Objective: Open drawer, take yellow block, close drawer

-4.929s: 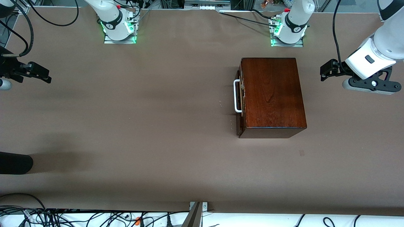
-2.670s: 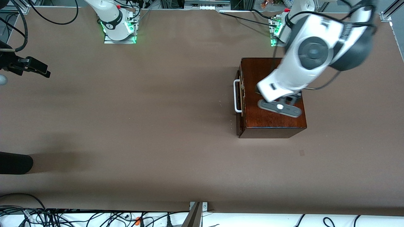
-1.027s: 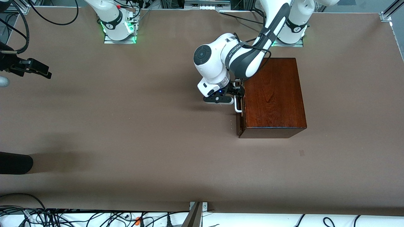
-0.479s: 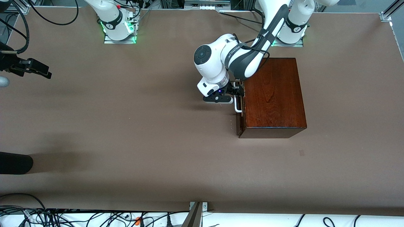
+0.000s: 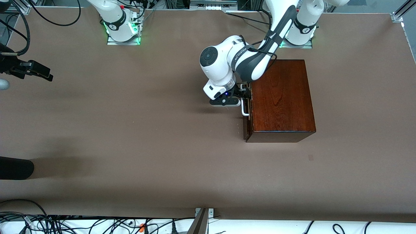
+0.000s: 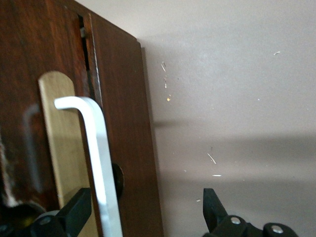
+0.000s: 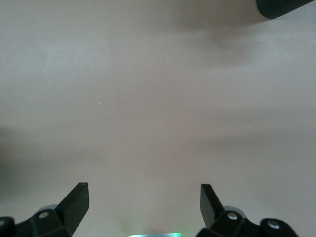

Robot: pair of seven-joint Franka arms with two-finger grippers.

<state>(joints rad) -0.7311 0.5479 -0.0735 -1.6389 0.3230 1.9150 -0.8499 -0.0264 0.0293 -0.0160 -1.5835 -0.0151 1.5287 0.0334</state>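
The dark reddish-brown wooden box (image 5: 281,97) stands toward the left arm's end of the table. Its drawer (image 5: 246,128) is pushed in, with only a thin gap showing in the left wrist view (image 6: 121,123). The white U-shaped handle (image 5: 244,110) faces the right arm's end. My left gripper (image 5: 245,94) is open at the handle (image 6: 96,148). In the left wrist view the gripper (image 6: 145,207) has one finger on each side of the handle bar without closing on it. No yellow block is in sight. My right gripper (image 5: 42,74) waits open and empty over the table at the right arm's end (image 7: 143,195).
A black rounded object (image 5: 14,168) lies at the table's edge at the right arm's end, nearer the front camera; it also shows in the right wrist view (image 7: 286,7). Cables (image 5: 65,224) run along the near edge below the table.
My left arm swung from the left arm's end of the table over the box and down to the handle; it has barely moved in the last second. The right arm has stayed put.
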